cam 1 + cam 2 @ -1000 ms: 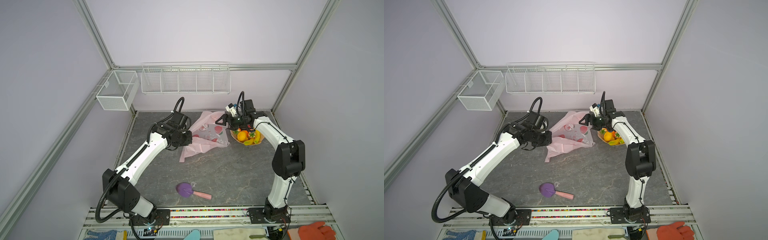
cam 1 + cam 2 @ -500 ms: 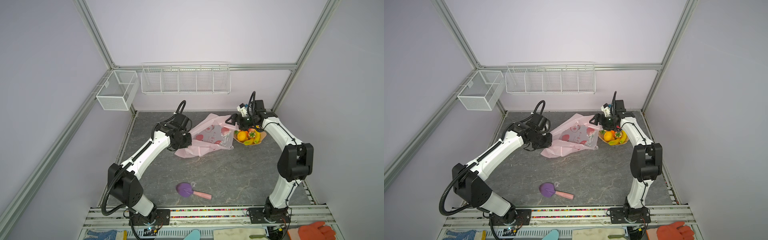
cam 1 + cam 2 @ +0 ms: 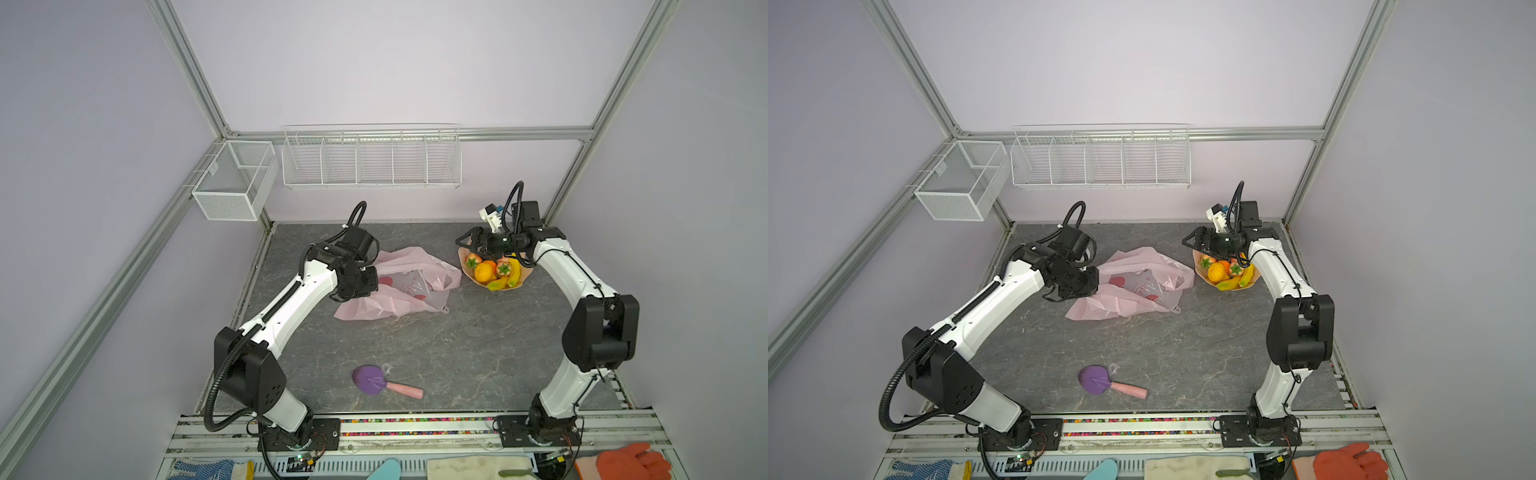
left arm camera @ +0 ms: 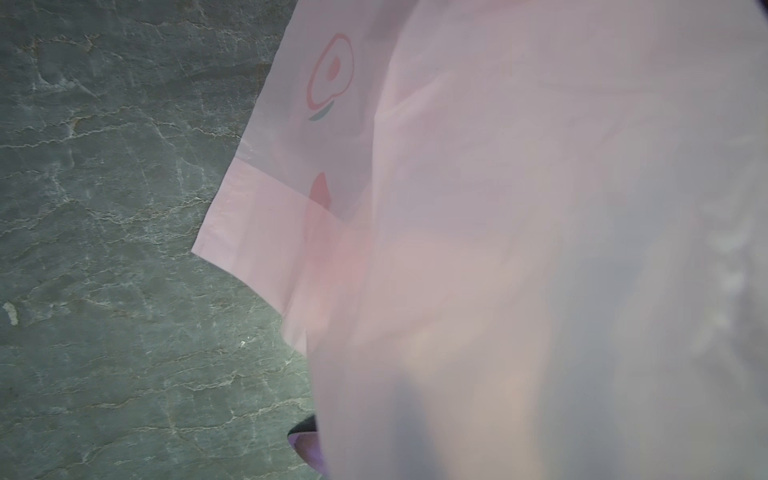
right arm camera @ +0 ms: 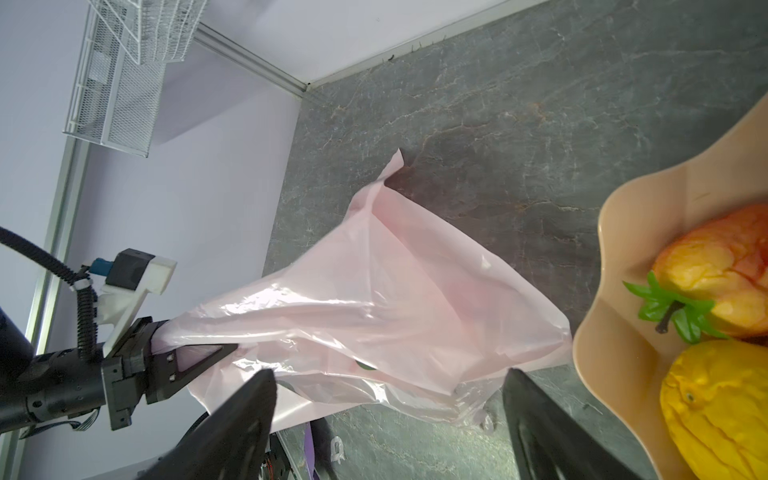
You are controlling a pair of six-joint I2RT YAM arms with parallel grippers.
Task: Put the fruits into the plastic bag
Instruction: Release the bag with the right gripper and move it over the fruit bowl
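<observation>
Fruits (image 3: 489, 272) fill the bowl (image 3: 524, 277) by the right rear corner of the worktop (image 3: 415, 353), my right gripper (image 5: 388, 372) wide open beside it. My left gripper (image 5: 216, 347) pinches the plastic bag (image 3: 399, 293), which is stretched crosswise near the back edge.

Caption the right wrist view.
The left claw grips the plastic bag; the right claw is open beside the bowl of fruits.
</observation>
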